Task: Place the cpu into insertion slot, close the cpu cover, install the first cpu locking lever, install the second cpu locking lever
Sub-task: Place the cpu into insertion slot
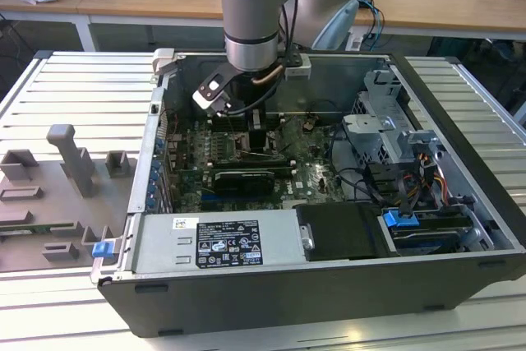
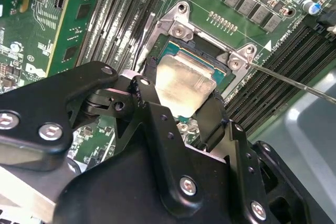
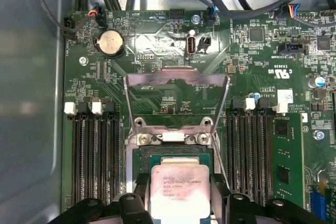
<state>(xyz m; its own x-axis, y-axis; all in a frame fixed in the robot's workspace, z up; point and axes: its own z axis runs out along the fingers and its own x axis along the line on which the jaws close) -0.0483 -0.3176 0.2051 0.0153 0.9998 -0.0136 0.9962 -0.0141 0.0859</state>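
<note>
The tool [image 2: 181, 95] is clamped on the cpu [image 2: 181, 80], its two black fingers [image 2: 214, 116] pressed against opposite edges of the chip and leaving the pale metal face bare; that is the sensible place to hold it, since the part looks light, stiff and smooth-sided, so it could slip under a loose pinch, and its underside contacts are likely delicate (the edges and the lid are the only safe surfaces). In the first wrist view the cpu [image 3: 180, 184] hangs between the fingers directly over the insertion slot [image 3: 173, 153], roughly square to it; I cannot tell whether it already touches the socket or sits just above. Beyond the slot, the cpu cover [image 3: 157, 80] stands swung up on its hinge, its window open to the green board [image 3: 94, 45] behind; a thin metal lever [image 2: 294, 82] angles free beside the socket rim [image 2: 239, 59], and black memory slots [image 3: 94, 156] flank it on both sides. Farther out, the exterior view shows the tool [image 1: 255, 133] reaching down inside the open computer case [image 1: 271, 302], which lies on the slatted worktop [image 1: 74, 80].
</note>
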